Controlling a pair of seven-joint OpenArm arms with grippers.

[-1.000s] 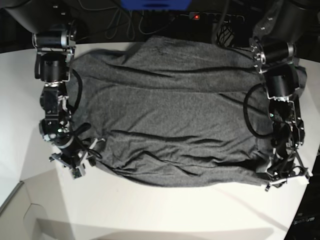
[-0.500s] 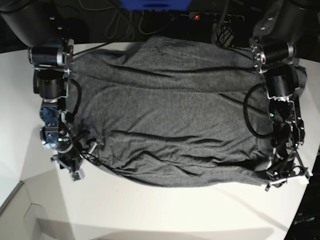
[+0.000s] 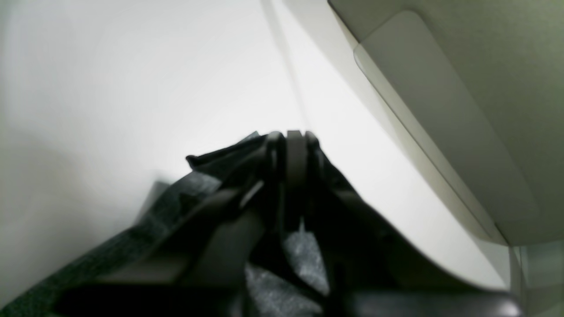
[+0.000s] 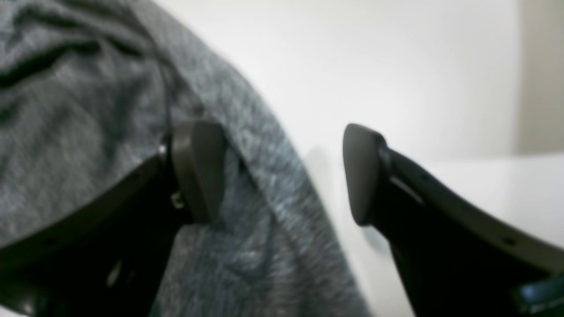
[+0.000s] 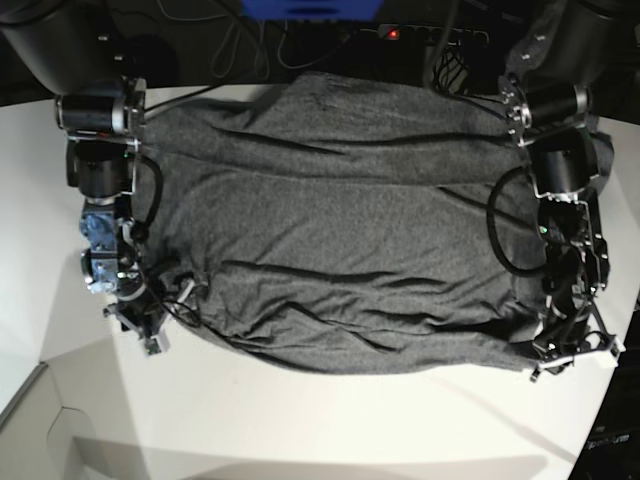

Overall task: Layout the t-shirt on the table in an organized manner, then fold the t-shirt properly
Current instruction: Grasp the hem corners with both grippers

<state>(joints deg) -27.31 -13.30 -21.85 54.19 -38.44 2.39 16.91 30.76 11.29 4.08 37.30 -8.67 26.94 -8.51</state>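
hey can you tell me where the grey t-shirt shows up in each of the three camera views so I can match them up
Base: the t-shirt is spread across the middle of the table, between both arms.
Left wrist: a dark bunch of it at lower centre, pinched in the shut left claw.
Right wrist: it fills the left half, its edge running between the fingers of the open right claw.
Shared landmark: the white table surface beside the shirt's edge.

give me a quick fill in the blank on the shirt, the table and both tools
1. The t-shirt lies spread on the ____ table.
2. The left tool is ____ on shirt fabric.
3. The right tool has its jaws ____.

Missing words: white; shut; open
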